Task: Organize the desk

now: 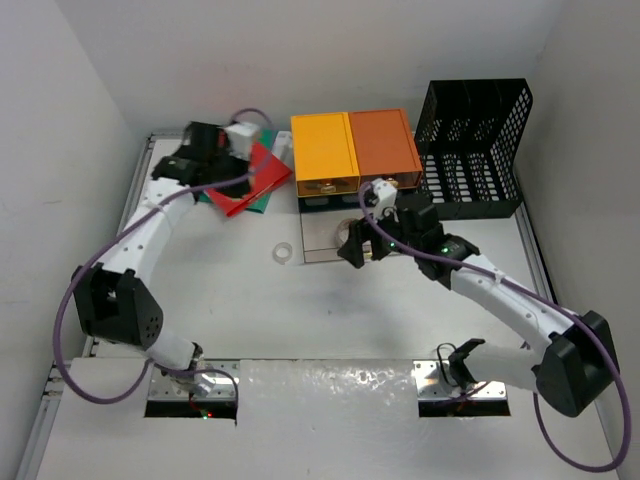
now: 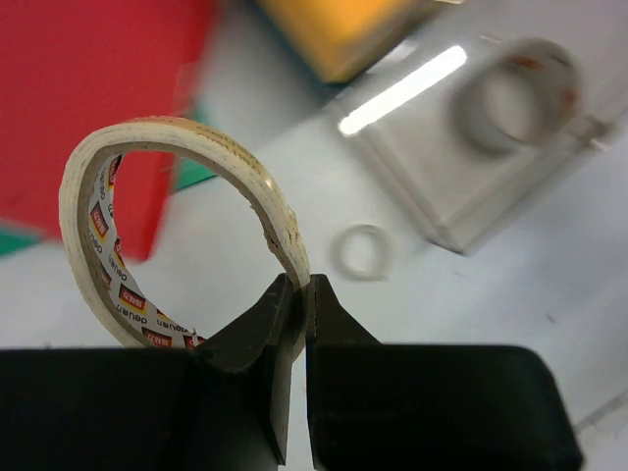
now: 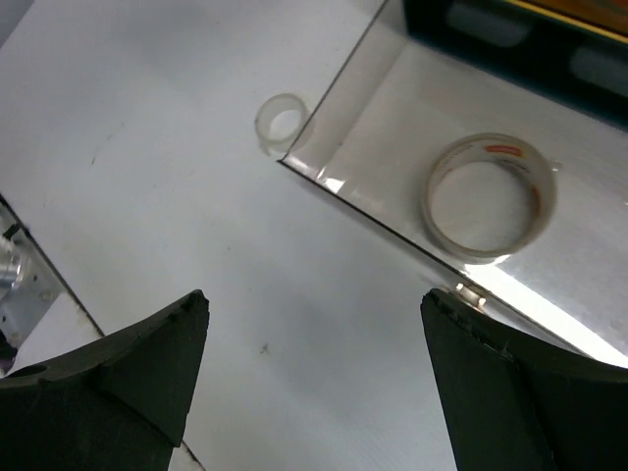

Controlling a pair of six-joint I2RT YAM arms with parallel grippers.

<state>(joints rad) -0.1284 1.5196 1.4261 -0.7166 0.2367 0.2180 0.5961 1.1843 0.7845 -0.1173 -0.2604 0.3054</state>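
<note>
Left wrist: black left gripper [image 2: 299, 294] pinches a thin cream tape ring [image 2: 196, 135].

The counter [image 1: 300, 320] is seen as plain white. The drawer box [image 1: 355, 150] is coloured half yellow, half orange, and the file rack [image 1: 475, 150] is formed of black mesh. A cream tape roll [image 2: 98, 226] is printed inside with red and black marks. The left tool [image 2: 304, 294] and right tool [image 3: 314, 304] are finished in black.
</note>
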